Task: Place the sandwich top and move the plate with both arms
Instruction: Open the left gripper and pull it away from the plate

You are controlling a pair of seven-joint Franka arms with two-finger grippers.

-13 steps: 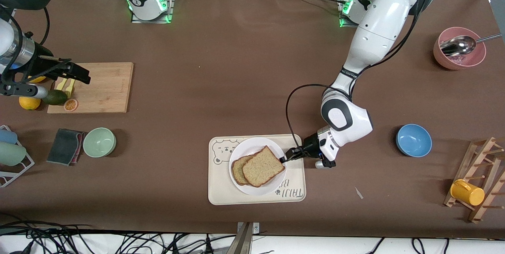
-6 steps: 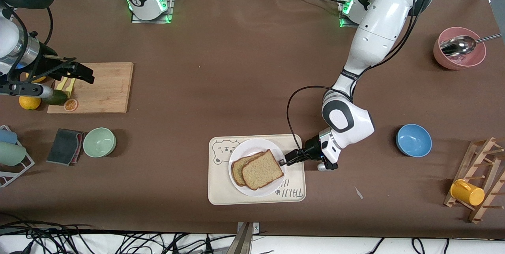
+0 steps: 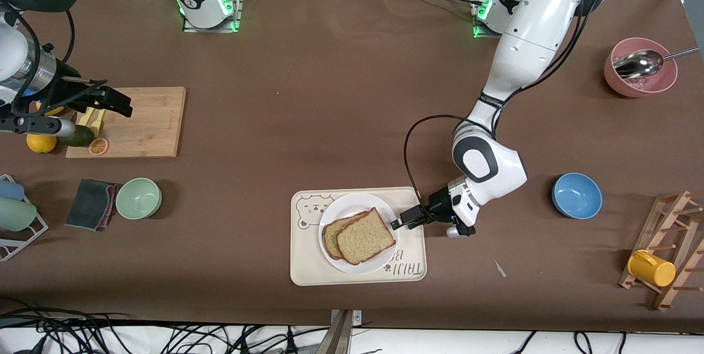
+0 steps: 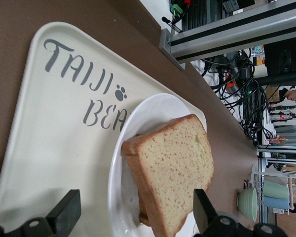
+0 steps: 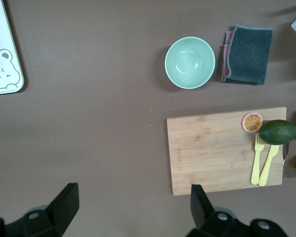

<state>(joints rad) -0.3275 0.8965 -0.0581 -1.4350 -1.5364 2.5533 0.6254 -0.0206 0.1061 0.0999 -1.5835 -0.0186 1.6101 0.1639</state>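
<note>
The sandwich top (image 3: pixel 366 236) lies on a lower bread slice (image 3: pixel 330 237) on the white plate (image 3: pixel 352 200), which sits on the cream bear-print tray (image 3: pixel 308 269). My left gripper (image 3: pixel 397 224) is open and empty, low over the tray beside the plate's rim, at the left arm's end. In the left wrist view the sandwich top (image 4: pixel 172 168) and plate (image 4: pixel 153 108) lie between the fingers of my left gripper (image 4: pixel 133 212). My right gripper (image 3: pixel 118 104) is open and empty, up over the cutting board; it also shows in the right wrist view (image 5: pixel 133 205).
A wooden cutting board (image 3: pixel 146 120) holds forks, an avocado and an orange slice. A green bowl (image 3: pixel 138 198) and grey cloth (image 3: pixel 91 204) lie nearer the camera. A blue bowl (image 3: pixel 576 195), pink bowl with spoon (image 3: pixel 641 67) and yellow mug (image 3: pixel 652 269) are at the left arm's end.
My left gripper has drawn back a little from the sandwich top toward the left arm's end. The slice has settled on the plate. My right gripper shifted slightly.
</note>
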